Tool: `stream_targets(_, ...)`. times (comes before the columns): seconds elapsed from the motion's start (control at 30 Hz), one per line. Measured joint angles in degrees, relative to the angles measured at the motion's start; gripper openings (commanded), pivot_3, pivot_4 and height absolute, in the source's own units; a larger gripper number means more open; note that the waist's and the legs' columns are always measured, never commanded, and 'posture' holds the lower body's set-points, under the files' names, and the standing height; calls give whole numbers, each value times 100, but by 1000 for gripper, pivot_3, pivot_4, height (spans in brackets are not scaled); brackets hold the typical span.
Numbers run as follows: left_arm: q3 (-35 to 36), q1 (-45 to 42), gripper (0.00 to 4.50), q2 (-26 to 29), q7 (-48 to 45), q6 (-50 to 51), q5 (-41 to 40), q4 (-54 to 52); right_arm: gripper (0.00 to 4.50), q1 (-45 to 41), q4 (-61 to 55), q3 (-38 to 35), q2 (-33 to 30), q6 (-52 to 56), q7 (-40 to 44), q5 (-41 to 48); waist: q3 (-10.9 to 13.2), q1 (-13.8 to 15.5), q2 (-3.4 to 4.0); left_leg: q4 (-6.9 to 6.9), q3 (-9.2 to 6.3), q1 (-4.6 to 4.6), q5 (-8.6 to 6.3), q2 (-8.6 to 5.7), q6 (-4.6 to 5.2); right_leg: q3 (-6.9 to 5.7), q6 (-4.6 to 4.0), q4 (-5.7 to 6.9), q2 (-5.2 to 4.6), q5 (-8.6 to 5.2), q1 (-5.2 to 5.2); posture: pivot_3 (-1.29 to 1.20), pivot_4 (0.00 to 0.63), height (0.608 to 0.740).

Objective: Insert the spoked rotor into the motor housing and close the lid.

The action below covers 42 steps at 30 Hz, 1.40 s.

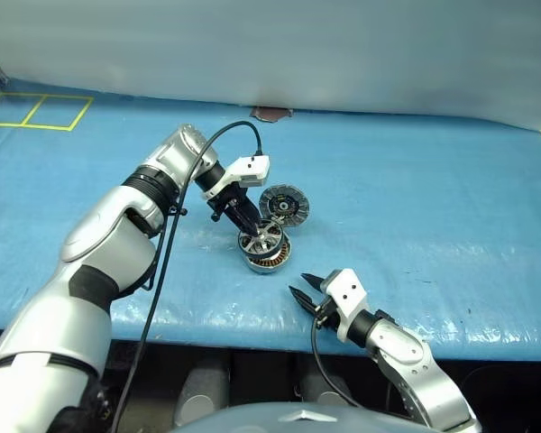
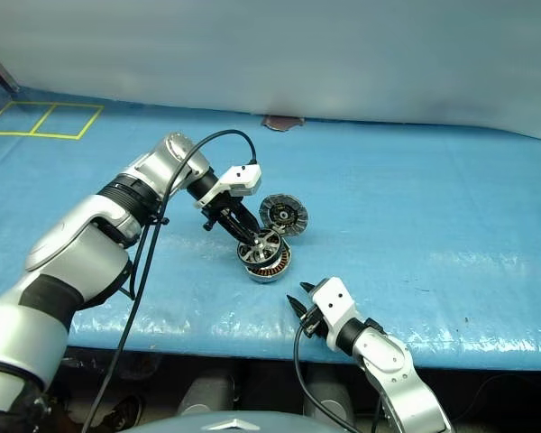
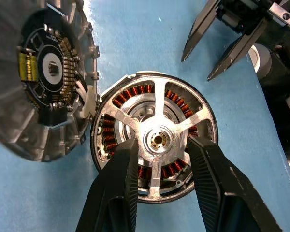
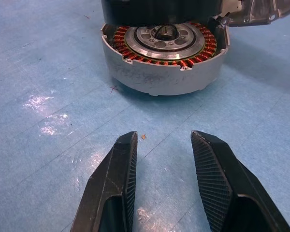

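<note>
Blue-covered bench (image 1: 451,234) under a pale backdrop, carrying the motor housing (image 4: 159,72) near its front edge. Spoked rotor (image 3: 157,142) still raised above the housing, over the coppery windings. Lid (image 1: 283,205) standing swung open, hinged at the housing's far rim, ribbed face showing. Left gripper (image 3: 159,159) hovering right above the housing, fingers released, straddling the rotor hub, gripping nothing. Right gripper (image 4: 162,159) waiting just in front of the housing, fingers parted and empty. Insertion not yet done; closing the lid remaining after it.
</note>
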Motion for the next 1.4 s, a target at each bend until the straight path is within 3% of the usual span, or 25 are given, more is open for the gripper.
stream_targets(1.4, 677, 428, 1723, 38, 0, 109, 463, -121, 1860, -155, 37, -66, -195, 152, 147, -77, 1, -16, 1, 1, 1, 0, 0, -1, 1, 0, 21, 0, 0, 12, 0, 0, 150, 740)
